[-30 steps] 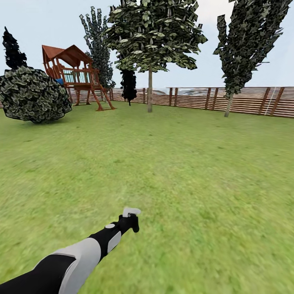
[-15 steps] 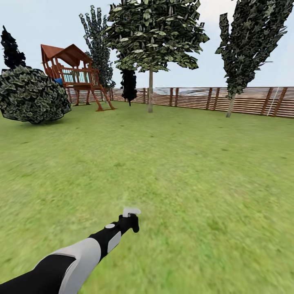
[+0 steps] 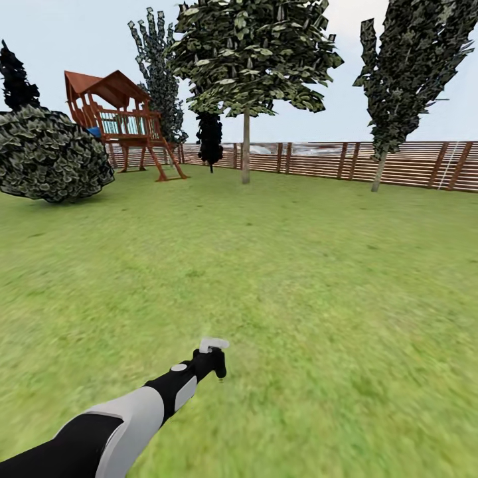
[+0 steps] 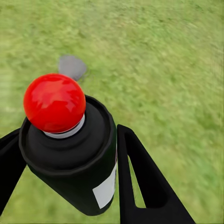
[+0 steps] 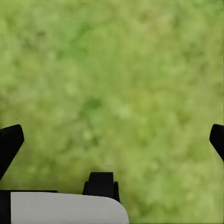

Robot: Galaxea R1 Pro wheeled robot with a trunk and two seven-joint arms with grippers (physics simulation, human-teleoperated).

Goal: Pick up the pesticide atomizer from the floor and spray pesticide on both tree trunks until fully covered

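You're in transit: the left hand (image 4: 70, 186) is clamped on the small black pesticide atomizer with whitish label (image 4: 70, 158), black fingers (image 4: 140, 182) tight on both sides of the can, red ball top up in the wrist view. In the head view a small light grey piece sits at the tip of the outstretched left arm, over the green lawn (image 3: 318, 279). The right hand (image 5: 112, 140) hangs wide apart, holding nothing, over grass.

Drive straight for the tall tree with the bare grey-brown column trunk (image 3: 245, 156) by the brown slatted wood fence (image 3: 318, 161); it's still well apart, too far to spray, I judge. Keep the arm steady, nozzle forward, and stop near the trunk before triggering.

Versus a second ago: the tree, the fence and the wooden playset (image 3: 119, 119) have drifted slightly, which is the camera moving with the base. The arm pose and grip look unchanged.
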